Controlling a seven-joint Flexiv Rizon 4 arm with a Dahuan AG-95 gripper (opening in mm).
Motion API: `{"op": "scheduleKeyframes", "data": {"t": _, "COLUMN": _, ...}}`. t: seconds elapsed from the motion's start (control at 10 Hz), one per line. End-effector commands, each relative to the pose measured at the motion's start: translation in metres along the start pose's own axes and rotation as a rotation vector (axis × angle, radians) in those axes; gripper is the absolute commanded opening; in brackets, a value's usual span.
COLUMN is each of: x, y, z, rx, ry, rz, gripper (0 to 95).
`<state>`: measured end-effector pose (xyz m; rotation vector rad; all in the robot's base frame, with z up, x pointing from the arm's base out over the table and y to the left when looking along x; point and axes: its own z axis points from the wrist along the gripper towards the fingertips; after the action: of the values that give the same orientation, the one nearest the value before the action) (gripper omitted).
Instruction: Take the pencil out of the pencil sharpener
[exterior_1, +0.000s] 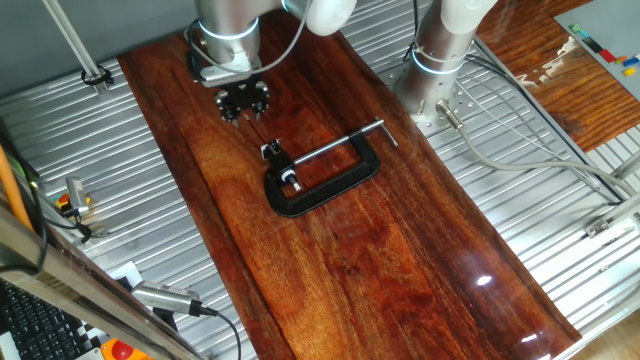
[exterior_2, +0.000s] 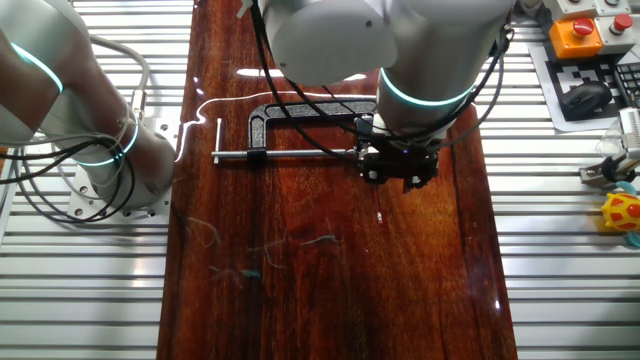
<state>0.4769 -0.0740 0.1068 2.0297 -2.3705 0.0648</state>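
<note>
The black two-finger gripper (exterior_1: 243, 101) hangs low over the dark reddish wooden worktop (exterior_1: 400, 260), its jaws pointing down at the boards. The jaws are partly apart, though in both views they are small and dark, and the arm's silver wrist covers them from above in the other fixed view.

Just below the jaws in one fixed view sits the tiny silvery-white and black pencil sharpener (exterior_1: 270, 150). A thin dark pencil (exterior_1: 258, 129) runs from it up toward the jaws (its upper end is too fine to place exactly, so contact with the jaws cannot be judged).

Beside the sharpener, on the side away from the jaws, lies 1 large black C-shaped clamp with a long silver screw rod (exterior_1: 318, 176), flat on the worktop, also visible in the other fixed view (exterior_2: 262, 125).
</note>
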Motion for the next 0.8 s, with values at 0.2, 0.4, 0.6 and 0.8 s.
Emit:
{"op": "scheduleKeyframes", "data": {"t": 0.2, "x": -0.001, "y": 0.000, "z": 0.000, "rx": -0.023, "ry": -0.023, "rz": -0.057, "gripper": 38.0}}
{"op": "scheduleKeyframes", "data": {"t": 0.4, "x": -0.003, "y": 0.004, "z": 0.004, "rx": -0.046, "ry": -0.038, "rz": -0.052, "gripper": 38.0}}
{"op": "scheduleKeyframes", "data": {"t": 0.6, "x": -0.010, "y": 0.012, "z": 0.012, "rx": -0.053, "ry": -0.033, "rz": -0.055, "gripper": 38.0}}
{"op": "scheduleKeyframes", "data": {"t": 0.8, "x": -0.021, "y": 0.020, "z": 0.021, "rx": -0.050, "ry": -0.017, "rz": -0.046, "gripper": 38.0}}
